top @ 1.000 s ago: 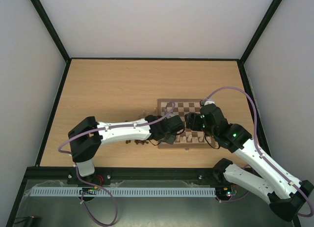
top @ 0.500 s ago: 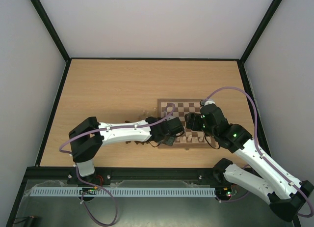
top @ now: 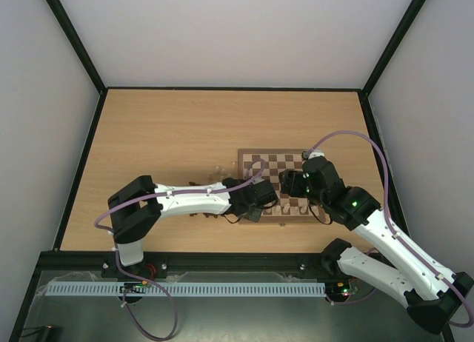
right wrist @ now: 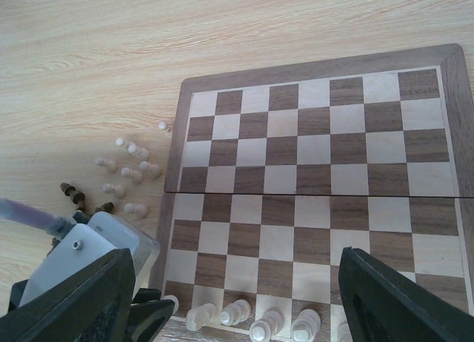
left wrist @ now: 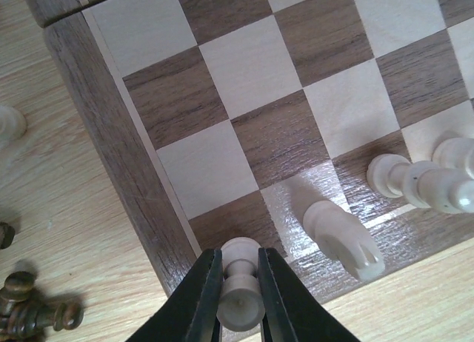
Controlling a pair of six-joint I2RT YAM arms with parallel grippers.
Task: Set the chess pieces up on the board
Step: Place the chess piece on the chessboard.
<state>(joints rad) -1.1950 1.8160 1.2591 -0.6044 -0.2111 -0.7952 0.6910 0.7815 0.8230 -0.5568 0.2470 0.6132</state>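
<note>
**A:** Which way does the pale rook (left wrist: 239,292) lie?

**B:** Its long axis runs along the fingers of the left gripper (left wrist: 238,255), which is pinched narrow on it from both sides. One rounded end points in toward the board (left wrist: 111,146). The flat round end, with a dot at its middle, faces the wrist camera.

**A:** Where is it against the board?

**B:** At the board's corner, over the dark corner square. I cannot tell whether it touches the wood.

**A:** How does it look?

**B:** Cream and smooth, with a thin waist between two wider ends. It just fills the gap between the black fingers.

**A:** What else stands on the board?

**B:** A row of pale pieces (right wrist: 266,323) along the board edge that runs from that corner. A tall pale piece (left wrist: 342,237) is just beside the rook.

**A:** And the right gripper (right wrist: 237,290)?

**B:** It is spread wide above the middle of the board, with nothing between its fingers.

**A:** Off the board?

**B:** Loose pale pieces (right wrist: 127,168) and dark pieces (right wrist: 74,196) lie on the table (right wrist: 89,75), near the frame on the side of the rook's corner.
</note>
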